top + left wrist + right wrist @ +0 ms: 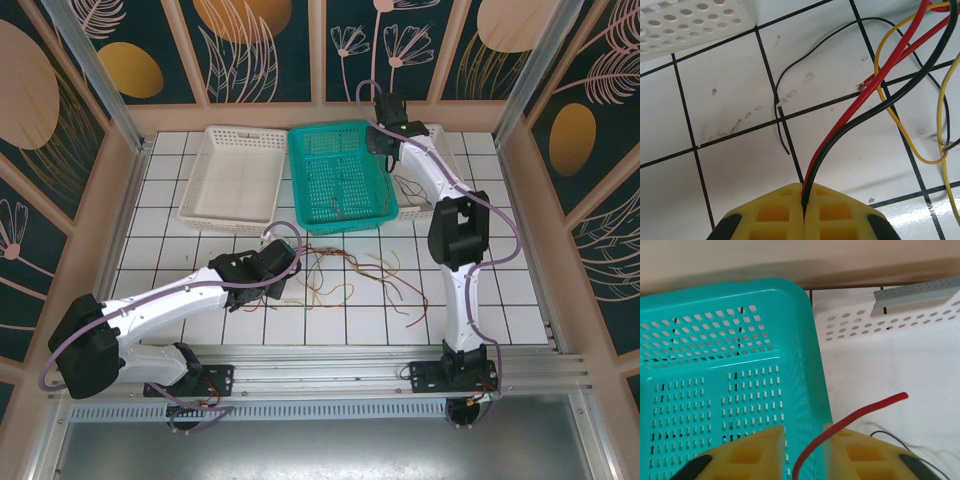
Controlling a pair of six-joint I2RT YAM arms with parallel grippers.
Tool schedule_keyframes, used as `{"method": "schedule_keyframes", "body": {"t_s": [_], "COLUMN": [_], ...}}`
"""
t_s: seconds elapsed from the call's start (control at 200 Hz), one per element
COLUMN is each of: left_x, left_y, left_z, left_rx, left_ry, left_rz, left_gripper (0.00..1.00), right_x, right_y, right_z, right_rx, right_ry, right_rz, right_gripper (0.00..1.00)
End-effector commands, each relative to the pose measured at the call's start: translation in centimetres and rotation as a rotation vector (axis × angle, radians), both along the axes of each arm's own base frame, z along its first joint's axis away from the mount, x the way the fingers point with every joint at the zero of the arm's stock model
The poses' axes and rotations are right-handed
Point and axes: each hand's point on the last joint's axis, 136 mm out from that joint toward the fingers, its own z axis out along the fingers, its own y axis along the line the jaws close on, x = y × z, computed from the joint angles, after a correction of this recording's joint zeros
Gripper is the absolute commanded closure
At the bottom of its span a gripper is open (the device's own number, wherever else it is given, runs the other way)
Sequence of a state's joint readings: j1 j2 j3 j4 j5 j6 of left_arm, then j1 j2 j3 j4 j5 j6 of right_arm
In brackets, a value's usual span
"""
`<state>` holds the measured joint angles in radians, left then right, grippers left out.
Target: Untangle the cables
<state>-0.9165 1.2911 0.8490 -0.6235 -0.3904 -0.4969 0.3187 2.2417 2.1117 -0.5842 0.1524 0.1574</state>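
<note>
From the top external camera we see a white tiled table (180, 240) carrying a white perforated plastic basket (235, 175), a teal perforated plastic basket (340, 175) beside it, and a second white perforated basket (408, 195) on the teal one's right. The thin, limp cables (345, 272) lie in a loose tangle on the tiles just in front of the teal basket. The left claw (272, 262) sits at the tangle's left edge. The right claw (385, 140) hangs where the teal and second white baskets meet. From up here we cannot tell how either claw stands.

The left wrist camera settles that side. The yellow fingers (770, 215) are pressed together, pinching a red wire (840, 125) and a black wire (900, 92) side by side. Both run off to the upper right across a yellow wire (900, 131) looping on the tiles. A finer black strand (777, 100) lies loose to the left.

The right wrist camera shows that claw's yellow fingers (750, 455) spread. A red cable end (865, 410) rises through a gap wider than itself, its tip over the second white basket's floor, the teal wall just left.
</note>
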Motion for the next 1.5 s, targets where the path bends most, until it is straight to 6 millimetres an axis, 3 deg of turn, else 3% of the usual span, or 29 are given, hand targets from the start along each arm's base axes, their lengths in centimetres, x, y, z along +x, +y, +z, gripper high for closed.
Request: {"method": "schedule_keyframes", "body": {"t_s": [0.0, 0.14, 0.35, 0.47, 0.706, 0.896, 1.146, 1.231, 1.341, 1.466, 1.496], "left_x": [-0.1, -0.1, -0.1, -0.1, -0.1, -0.1, -0.1, -0.1, -0.1, -0.2, -0.1], "left_y": [0.0, -0.1, -0.1, -0.1, -0.1, -0.1, -0.1, -0.1, -0.1, -0.1, -0.1], "left_z": [0.2, 0.2, 0.3, 0.3, 0.2, 0.1, 0.0, 0.0, 0.0, -0.2, -0.2], "left_rx": [0.002, 0.001, 0.0, 0.001, 0.003, 0.006, 0.007, 0.007, 0.008, 0.014, 0.012], "left_ry": [-0.015, -0.015, -0.019, -0.017, -0.014, -0.013, -0.012, -0.012, -0.011, -0.007, -0.006], "left_rz": [-0.016, -0.019, -0.015, -0.016, -0.018, -0.016, -0.016, -0.017, -0.017, -0.018, -0.018], "left_gripper": [1.0, 1.0, 1.0, 1.0, 1.0, 1.0, 1.0, 1.0, 1.0, 1.0, 1.0], "right_x": [-0.5, -1.6, -3.9, -5.7, -7.0, -6.5, -5.1, -4.8, -4.5, -4.1, -4.0], "right_y": [1.0, 2.5, 6.2, 9.0, 11.5, 12.8, 12.5, 12.3, 12.7, 13.0, 13.1], "right_z": [0.1, 2.0, 4.7, 4.2, -1.1, -6.2, -13.6, -15.1, -14.1, -9.7, -8.6], "right_rx": [0.011, 0.017, 0.101, 0.219, 0.413, 0.502, 0.406, 0.357, 0.353, 0.325, 0.316], "right_ry": [0.005, -0.039, -0.086, -0.076, 0.032, 0.128, 0.264, 0.292, 0.28, 0.194, 0.175], "right_rz": [0.013, 0.036, 0.1, 0.158, 0.191, 0.201, 0.14, 0.127, 0.136, 0.152, 0.157], "right_gripper": [0.84, 1.0, 1.0, 1.0, 1.0, 1.0, 1.0, 1.0, 1.0, 1.0, 0.95]}}
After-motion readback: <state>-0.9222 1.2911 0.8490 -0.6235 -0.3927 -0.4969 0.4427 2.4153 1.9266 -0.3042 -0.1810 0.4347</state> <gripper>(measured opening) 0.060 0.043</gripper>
